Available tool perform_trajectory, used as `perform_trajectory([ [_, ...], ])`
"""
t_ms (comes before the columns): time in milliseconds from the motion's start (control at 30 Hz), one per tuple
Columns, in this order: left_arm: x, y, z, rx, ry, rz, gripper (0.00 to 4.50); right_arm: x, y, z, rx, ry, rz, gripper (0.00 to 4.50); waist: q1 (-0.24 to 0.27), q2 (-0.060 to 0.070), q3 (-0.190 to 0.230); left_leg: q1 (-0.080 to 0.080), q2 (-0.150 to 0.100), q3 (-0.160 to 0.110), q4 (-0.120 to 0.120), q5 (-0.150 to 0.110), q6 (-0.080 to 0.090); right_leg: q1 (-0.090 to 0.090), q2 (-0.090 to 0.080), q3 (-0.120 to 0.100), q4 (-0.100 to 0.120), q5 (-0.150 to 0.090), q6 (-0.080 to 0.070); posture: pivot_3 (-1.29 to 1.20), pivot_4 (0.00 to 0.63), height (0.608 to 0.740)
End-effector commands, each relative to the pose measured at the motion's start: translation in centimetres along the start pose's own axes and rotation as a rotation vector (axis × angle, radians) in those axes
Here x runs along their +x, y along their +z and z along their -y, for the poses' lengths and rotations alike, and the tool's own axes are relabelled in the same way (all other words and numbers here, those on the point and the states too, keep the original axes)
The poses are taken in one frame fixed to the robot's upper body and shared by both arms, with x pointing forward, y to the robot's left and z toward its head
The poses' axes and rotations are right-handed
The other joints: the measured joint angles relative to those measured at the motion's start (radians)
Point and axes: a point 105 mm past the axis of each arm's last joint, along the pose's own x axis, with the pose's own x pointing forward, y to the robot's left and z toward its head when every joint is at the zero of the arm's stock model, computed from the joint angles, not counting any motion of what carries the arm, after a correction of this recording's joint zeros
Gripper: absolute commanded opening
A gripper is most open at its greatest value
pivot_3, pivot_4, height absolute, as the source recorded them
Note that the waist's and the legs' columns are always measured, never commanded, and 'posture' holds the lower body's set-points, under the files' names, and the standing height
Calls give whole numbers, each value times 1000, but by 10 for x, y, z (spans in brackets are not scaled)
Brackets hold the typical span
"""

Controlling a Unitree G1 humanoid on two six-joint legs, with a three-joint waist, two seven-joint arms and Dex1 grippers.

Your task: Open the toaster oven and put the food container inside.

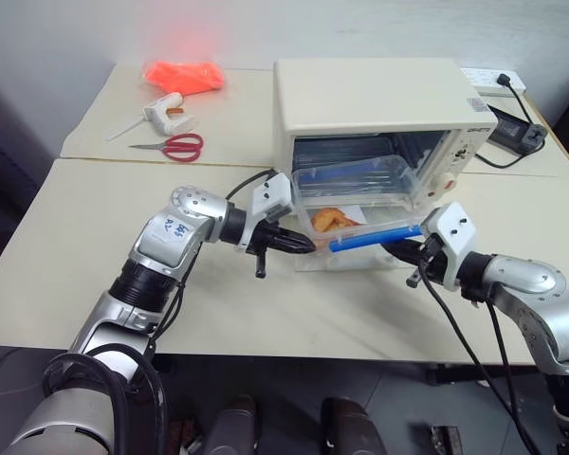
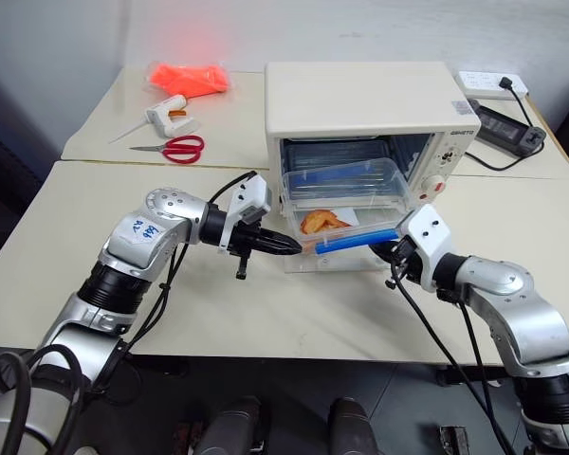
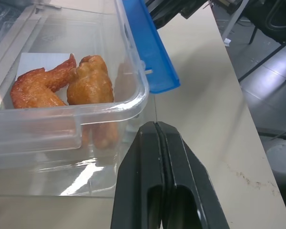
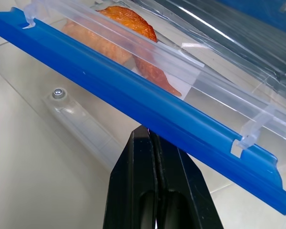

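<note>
— Where do we find the food container (image 1: 356, 213) now?

— It sits at the mouth of the toaster oven (image 1: 379, 114), whose glass door lies folded down flat on the table (image 1: 76, 275). Its far end reaches into the oven's opening and its near end is over the lowered door. The oven stands near the far edge of the near table, toward the right side. Inside the clear box we see an orange-brown chicken piece (image 3: 62, 86).

— And our pincers?

— Both are clenched, fingers pressed together with nothing between them. The left gripper (image 1: 303, 244) points at the container's left near corner, its tip at the clear wall, just beside the blue clip strip (image 1: 375, 236) on the near side. The right gripper (image 1: 395, 249) comes in from the right, its tip just under the middle of that same strip.

— Are we touching the box?

— On the left, the tips look to be against the wall; on the right, we cannot tell contact from closeness.
</note>
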Motion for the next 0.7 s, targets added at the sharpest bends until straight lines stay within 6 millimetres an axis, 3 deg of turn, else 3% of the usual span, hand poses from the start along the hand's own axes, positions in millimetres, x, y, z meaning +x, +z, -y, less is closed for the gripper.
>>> perform_trajectory([
  [33,1,7,8,17,-38,29,0,-4,13,13,-39,-53,48,40,-1,0,0,0,0,0,0,0,0,0,0,0,0,0,0,0,150,740],
  [200,10,9,5,10,-34,30,0,4,15,15,-46,-60,61,40,-1,0,0,0,0,0,0,0,0,0,0,0,0,0,0,0,150,740],
  [500,12,26,-56,22,369,102,0,23,26,39,-61,-178,123,40,-1,0,0,0,0,0,0,0,-1,-1,0,0,0,0,1,0,150,740],
  [700,0,28,-71,1,522,143,0,23,29,37,-70,-164,137,40,-1,0,0,-1,0,0,-1,0,-1,-1,0,-1,0,0,1,0,150,740],
])
